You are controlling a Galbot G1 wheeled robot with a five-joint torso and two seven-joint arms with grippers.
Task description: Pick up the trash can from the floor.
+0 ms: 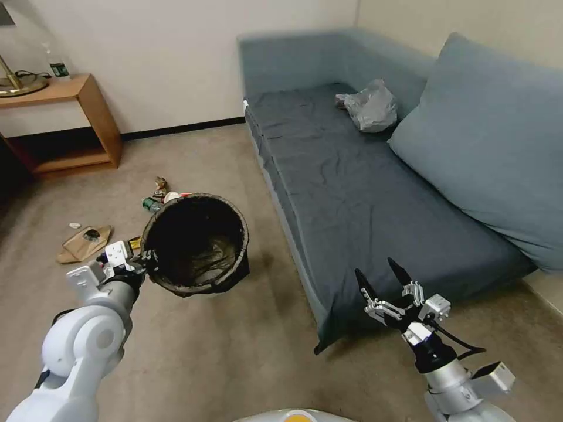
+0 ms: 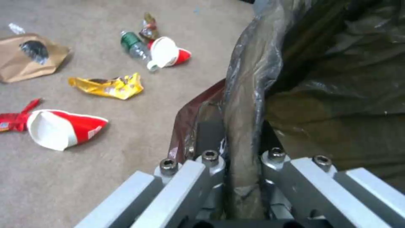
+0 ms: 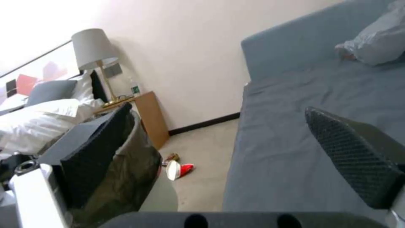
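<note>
Pickup looks nearly done to me: my left claw [image 1: 142, 261] pinches the trash can [image 1: 196, 243] rim at lower left, apparently off the floor [image 1: 246, 363], while my right claw [image 1: 384, 287] waits spread at lower right.

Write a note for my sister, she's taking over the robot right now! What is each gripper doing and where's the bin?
Left gripper: shut on the rim of the trash can, one finger inside and one outside the black liner, seen close in the left wrist view.
Right gripper: open, holding nothing, in front of the sofa.
The trash can looks tipped toward the camera and appears lifted off the floor; whether its base is clear cannot be seen.
Done: rim grasped. Left: confirm the lift. Litter lies on the carpet nearby.
</note>
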